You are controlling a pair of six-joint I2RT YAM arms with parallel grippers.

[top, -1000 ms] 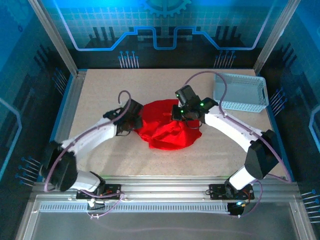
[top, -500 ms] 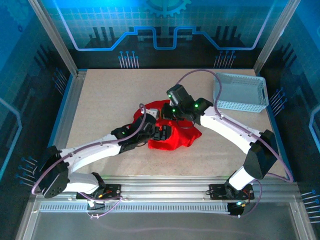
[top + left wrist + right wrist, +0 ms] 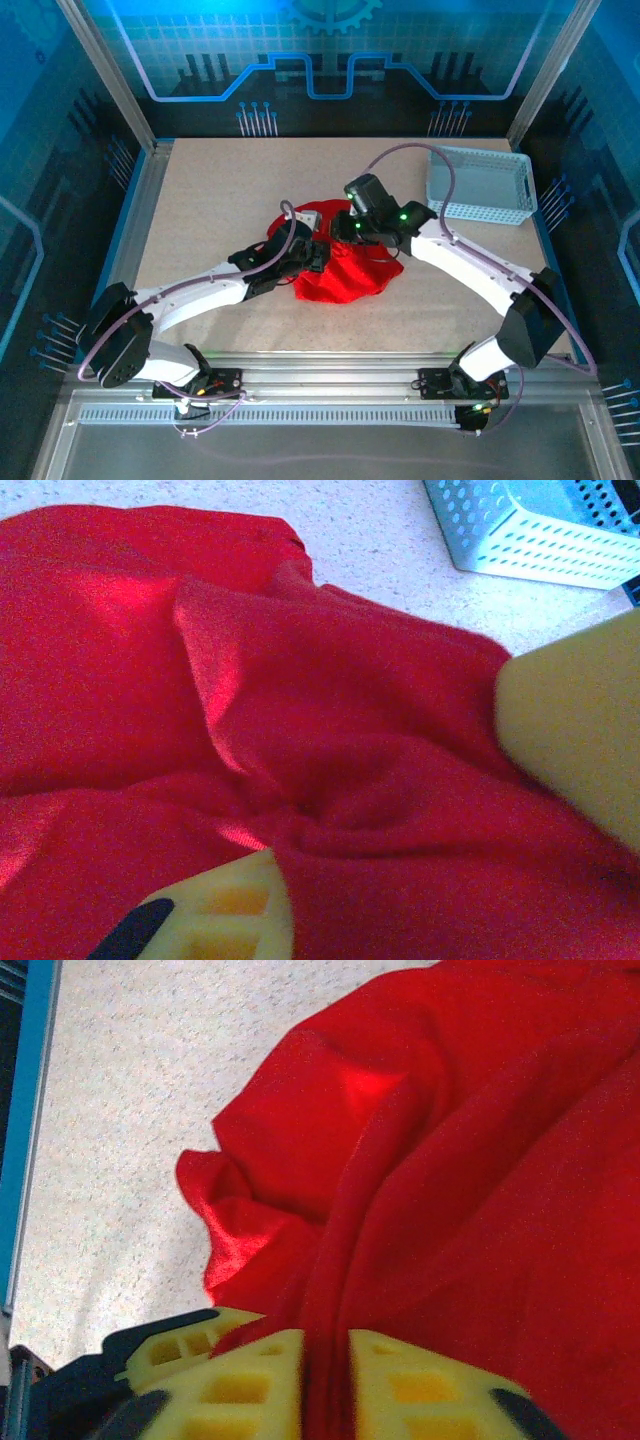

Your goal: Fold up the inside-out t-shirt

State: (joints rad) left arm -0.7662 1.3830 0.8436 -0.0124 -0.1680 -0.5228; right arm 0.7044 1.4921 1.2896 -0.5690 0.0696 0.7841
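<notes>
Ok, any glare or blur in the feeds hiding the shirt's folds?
Top external: sharp, blue-tinted surround, t-shirt so saturated its folds barely read. Left wrist: soft focus, pinkish highlights on creases, left fingers blurred. Right wrist: cloth sharp enough, one bright patch, right fingers blurred at the bottom edge.

Left arm [image 3: 200,295] and right arm [image 3: 462,262]: white shells, black joint housings [image 3: 528,322], black wrist units. Purple cables [image 3: 405,150] loop along each. Green indicator lights [image 3: 403,212] lit on the right wrist. Fingers [image 3: 250,1380]: yellow, moulded with square pockets, black mounts. Black base plates [image 3: 448,382] at frame bottom.
</notes>
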